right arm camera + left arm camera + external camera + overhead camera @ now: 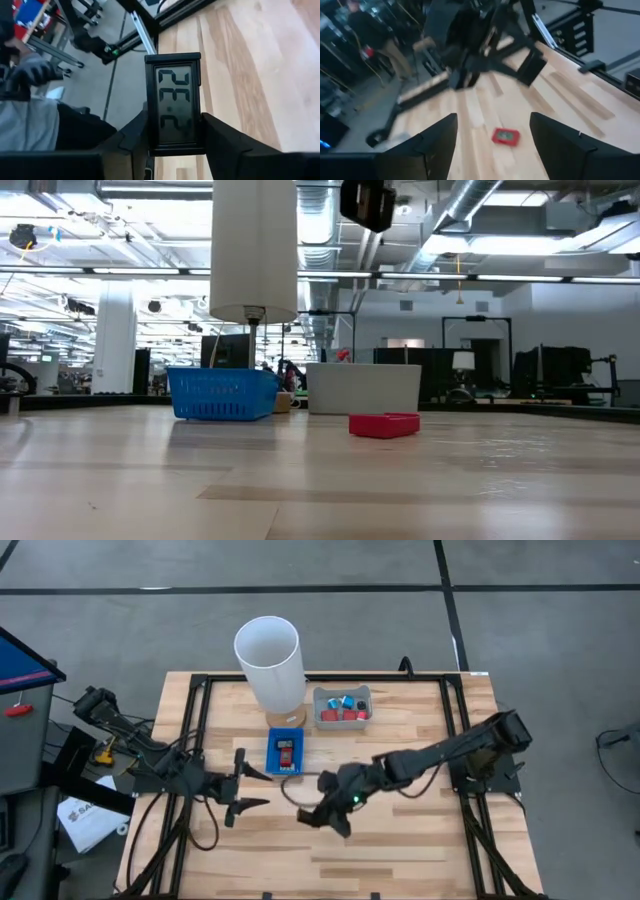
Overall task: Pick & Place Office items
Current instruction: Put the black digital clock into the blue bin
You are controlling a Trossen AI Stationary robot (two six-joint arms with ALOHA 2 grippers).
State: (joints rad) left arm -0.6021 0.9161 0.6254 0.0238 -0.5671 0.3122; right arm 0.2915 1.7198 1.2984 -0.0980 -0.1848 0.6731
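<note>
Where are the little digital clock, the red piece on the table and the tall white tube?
Digital clock (pixel 174 102): right wrist view, middle of its display.
Red piece (pixel 384 424): low view, its front side.
White tube (pixel 270 660): high view, its outer wall below the rim.

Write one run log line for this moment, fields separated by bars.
right gripper: shut on black digital clock | left gripper: open, facing red item | blue tray: holds items

Even overhead light is seen, glare is cast across the table (pixel 480 450), and blur is shown beyond the left gripper's fingers (pixel 560 145).
</note>
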